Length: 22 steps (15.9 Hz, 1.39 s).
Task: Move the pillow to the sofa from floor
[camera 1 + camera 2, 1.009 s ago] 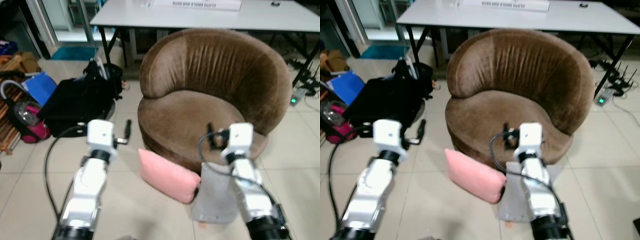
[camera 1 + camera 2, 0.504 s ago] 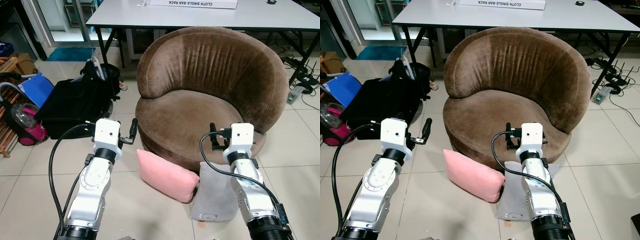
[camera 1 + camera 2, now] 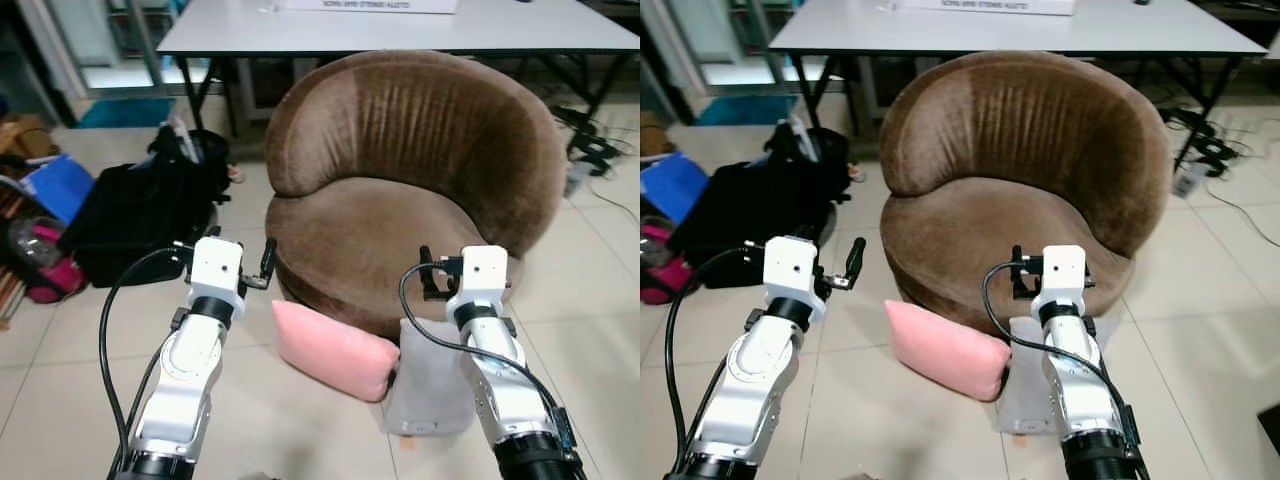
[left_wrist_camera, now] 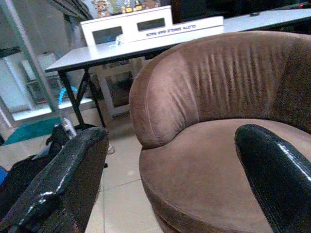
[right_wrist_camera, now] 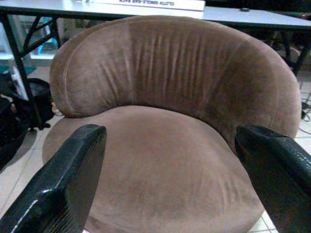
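Overhead, pink pillow (image 3: 333, 350) and grey pillow (image 3: 430, 385) on tiled floor (image 3: 60, 380) against brown sofa (image 3: 420, 200). Left gripper (image 4: 165, 179), right gripper (image 5: 170, 179) spread wide, empty, facing seat; white table (image 3: 400, 25) behind.

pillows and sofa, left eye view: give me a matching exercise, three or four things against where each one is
Things:
1. pink pillow
2. grey pillow
3. black bag
4. white table

Places:
A. behind the brown sofa
B. floor, leaning on the sofa's front, under the right arm
C. floor, left of the sofa
D. floor at the sofa's front, between the two arms

Pairs: 1-D, 2-B, 3-C, 4-A
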Available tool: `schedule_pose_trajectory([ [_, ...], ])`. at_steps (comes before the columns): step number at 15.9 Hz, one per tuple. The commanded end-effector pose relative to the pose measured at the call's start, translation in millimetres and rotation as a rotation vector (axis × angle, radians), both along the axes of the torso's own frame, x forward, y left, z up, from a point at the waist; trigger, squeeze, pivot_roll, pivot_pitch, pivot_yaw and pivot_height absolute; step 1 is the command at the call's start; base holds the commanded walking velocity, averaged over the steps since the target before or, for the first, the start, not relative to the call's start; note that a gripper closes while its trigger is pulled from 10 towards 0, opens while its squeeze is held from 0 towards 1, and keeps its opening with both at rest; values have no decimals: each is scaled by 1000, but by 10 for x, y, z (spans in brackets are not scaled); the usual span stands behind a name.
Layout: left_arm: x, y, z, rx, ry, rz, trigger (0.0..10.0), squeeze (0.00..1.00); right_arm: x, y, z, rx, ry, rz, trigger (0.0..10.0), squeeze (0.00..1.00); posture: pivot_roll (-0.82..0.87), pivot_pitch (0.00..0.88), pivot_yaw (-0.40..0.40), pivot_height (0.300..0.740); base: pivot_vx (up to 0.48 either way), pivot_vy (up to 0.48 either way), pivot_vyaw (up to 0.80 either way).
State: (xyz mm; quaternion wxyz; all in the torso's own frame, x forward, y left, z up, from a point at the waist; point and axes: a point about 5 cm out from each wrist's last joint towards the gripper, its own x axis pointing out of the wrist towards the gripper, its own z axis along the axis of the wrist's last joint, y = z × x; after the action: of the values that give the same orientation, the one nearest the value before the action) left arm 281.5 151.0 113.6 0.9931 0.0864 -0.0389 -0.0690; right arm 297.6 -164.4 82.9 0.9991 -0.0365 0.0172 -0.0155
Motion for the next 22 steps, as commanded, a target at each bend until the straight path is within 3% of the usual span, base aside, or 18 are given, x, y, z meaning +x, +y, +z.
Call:
schedule_pose_trajectory([
  [1,19,-11,65,10,-18,-10,10000,0,-7,-12,18,8,-1,-6,10000,0,-31,54,31,740,0,360,-688],
  [4,22,0,64,11,-14,-7,10000,0,-5,-7,19,7,2,-7,10000,0,-29,58,31,740,0,364,-669],
  [14,18,15,79,9,-11,-4,10000,0,-13,10,16,2,14,3,10000,0,-22,68,29,740,0,357,0],
  [18,1,-1,94,49,-4,-39,10000,0,-15,18,22,2,16,8,10000,0,-22,68,29,740,0,-240,0],
  [22,10,6,87,-22,17,-9,10000,0,-18,-22,35,-7,12,-15,10000,0,-19,72,26,740,0,-93,0],
])
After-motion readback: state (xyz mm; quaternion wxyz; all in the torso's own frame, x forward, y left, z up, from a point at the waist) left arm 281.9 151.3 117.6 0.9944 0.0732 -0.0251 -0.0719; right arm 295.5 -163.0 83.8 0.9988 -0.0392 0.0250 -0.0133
